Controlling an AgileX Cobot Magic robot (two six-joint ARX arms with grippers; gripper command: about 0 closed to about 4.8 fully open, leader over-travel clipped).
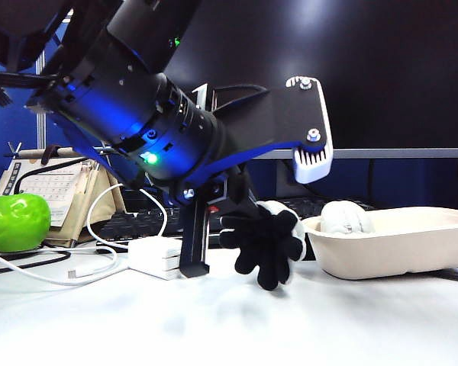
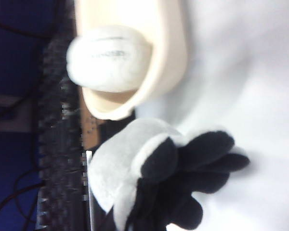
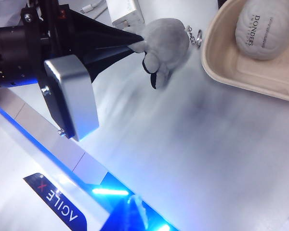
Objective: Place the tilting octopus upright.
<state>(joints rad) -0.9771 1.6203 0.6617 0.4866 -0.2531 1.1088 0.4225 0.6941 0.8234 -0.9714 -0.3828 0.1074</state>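
Note:
The octopus (image 1: 269, 245) hangs tipped on its side just above the white table, its black flower-shaped underside facing the exterior camera. The right wrist view shows its grey head (image 3: 166, 39) and a small key ring (image 3: 197, 34). My left gripper (image 1: 240, 219) reaches in from the left and is shut on one of the octopus's tentacles; its black fingers (image 3: 111, 41) narrow to a point on the plush. In its own wrist view the left gripper (image 2: 130, 222) is mostly covered by the toy. My right gripper's jaws do not show.
A beige oval bowl (image 1: 401, 255) stands just right of the octopus, with a whitish rounded lump (image 1: 343, 217) in it. A white charger (image 1: 156, 255) with cables, a green apple (image 1: 15, 221), a black keyboard (image 1: 130, 225) and a desk calendar (image 1: 53, 191) lie to the left and behind.

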